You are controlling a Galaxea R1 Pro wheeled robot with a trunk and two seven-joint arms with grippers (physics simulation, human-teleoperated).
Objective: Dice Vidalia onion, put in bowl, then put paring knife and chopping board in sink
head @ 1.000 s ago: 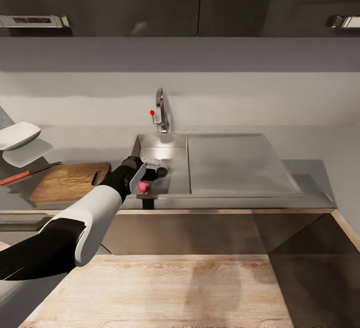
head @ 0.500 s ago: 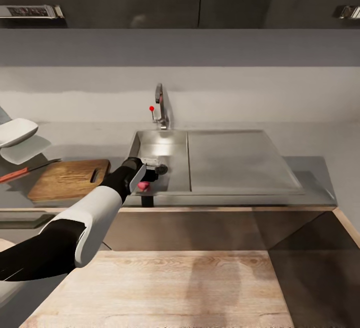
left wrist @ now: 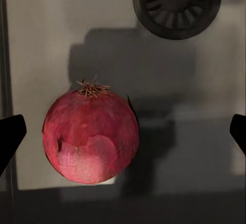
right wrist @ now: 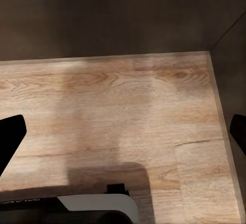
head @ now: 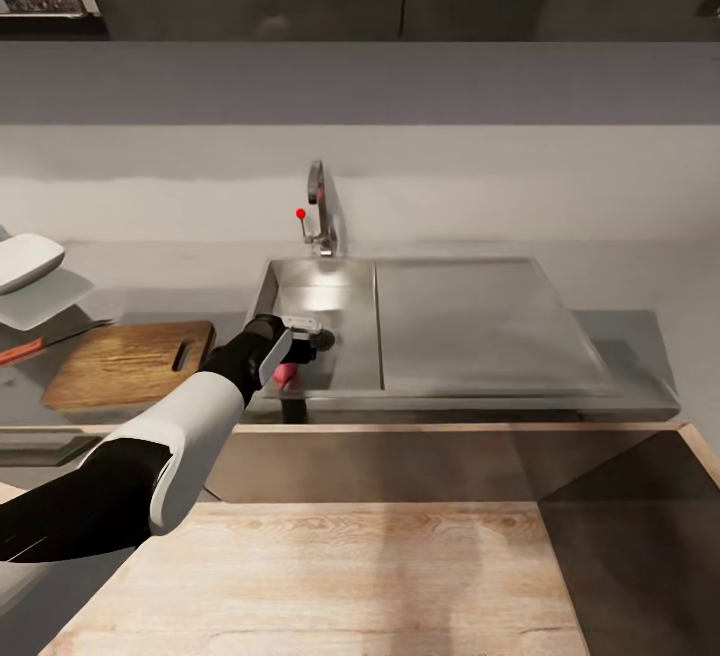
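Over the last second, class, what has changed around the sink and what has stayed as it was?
The whole head view has shifted, so the camera moved, not the things. The left gripper still hangs open over the onion in the sink; nothing was taken hold of or let go. The chopping board, paring knife and bowl stay on the countertop.

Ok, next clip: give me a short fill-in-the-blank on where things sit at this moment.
1. The red onion lies in the ___.
2. The left claw above the onion is ___.
3. The chopping board lies on the ___.
4. The round ___ lies beyond the onion.

Missing: sink; open; countertop; drain
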